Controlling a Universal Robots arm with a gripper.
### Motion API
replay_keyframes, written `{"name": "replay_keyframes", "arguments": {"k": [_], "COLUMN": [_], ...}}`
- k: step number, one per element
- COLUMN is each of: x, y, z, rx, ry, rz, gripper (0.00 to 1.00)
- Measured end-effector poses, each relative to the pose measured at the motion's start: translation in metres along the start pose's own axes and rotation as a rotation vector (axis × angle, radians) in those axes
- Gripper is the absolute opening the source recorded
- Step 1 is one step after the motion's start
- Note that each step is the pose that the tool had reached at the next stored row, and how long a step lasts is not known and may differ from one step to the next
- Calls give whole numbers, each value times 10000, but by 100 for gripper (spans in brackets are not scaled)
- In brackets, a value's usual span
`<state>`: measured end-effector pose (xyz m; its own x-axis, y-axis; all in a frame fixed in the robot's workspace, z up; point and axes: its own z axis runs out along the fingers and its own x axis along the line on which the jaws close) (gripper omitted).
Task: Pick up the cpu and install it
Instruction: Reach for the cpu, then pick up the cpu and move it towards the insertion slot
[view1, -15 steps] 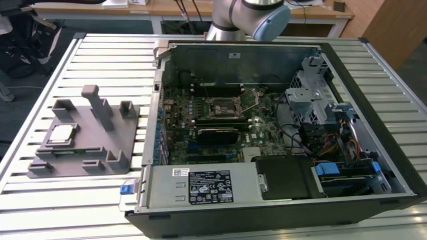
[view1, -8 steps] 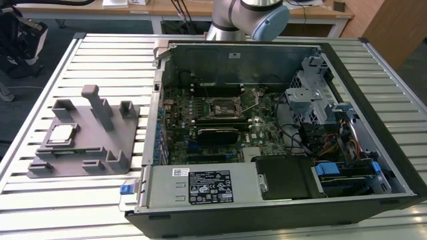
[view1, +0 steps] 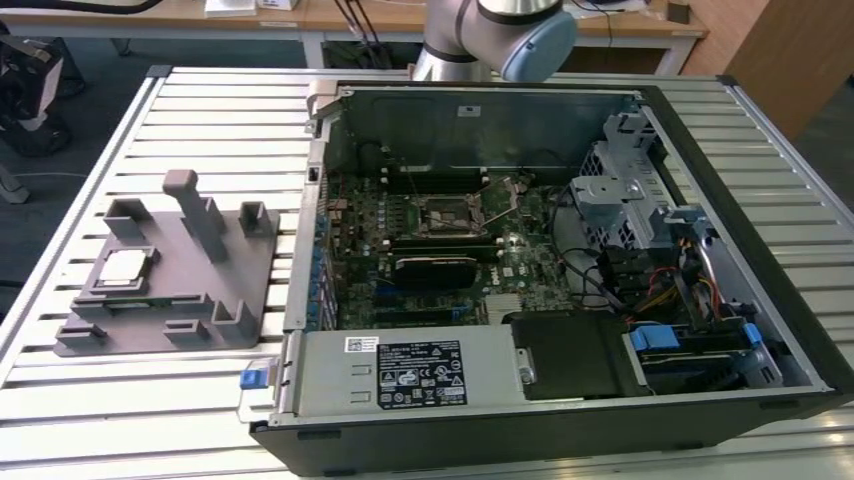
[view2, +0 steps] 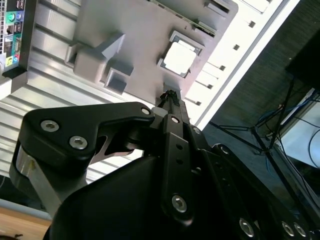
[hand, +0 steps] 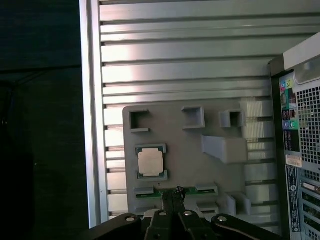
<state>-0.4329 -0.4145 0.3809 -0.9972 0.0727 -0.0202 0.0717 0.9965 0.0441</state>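
Cpu (view1: 123, 267) is seen at the middle left of the exterior view, laid flat with its silver-grey top upward in a square pocket of a grey moulded holder (view1: 200, 300). The holder is set on a slatted metal table (view1: 200, 100), just beside an opened computer case (view1: 534, 400) that takes up the centre and right of that frame. Inside the case a motherboard (view1: 400, 190) is exposed, and its black-framed socket (view1: 447, 212) is seen near the upper middle of the board, well apart from the cpu. Part of the robot arm (view1: 507, 30) is seen at the top centre of the exterior view, behind the case. In both wrist views the gripper (view2: 170, 95) (hand: 173, 191) is held above the holder (view2: 130, 25) (hand: 185, 150), with its two black fingers brought together at the tips and nothing gripped between them. The cpu (view2: 180, 56) (hand: 151, 162) is seen close to the fingertips in these views but is not touched by them. A narrow green board (hand: 191, 190) is seated in a slot of the holder next to the cpu's pocket.
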Motion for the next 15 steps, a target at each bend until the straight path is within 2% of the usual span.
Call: {"name": "replay_keyframes", "arguments": {"k": [13,15], "x": [386,417], "y": [-19,-18], "z": [1,5], "rx": [-15,-15], "ry": [2,17], "rz": [1,2], "gripper": [11,11]}}
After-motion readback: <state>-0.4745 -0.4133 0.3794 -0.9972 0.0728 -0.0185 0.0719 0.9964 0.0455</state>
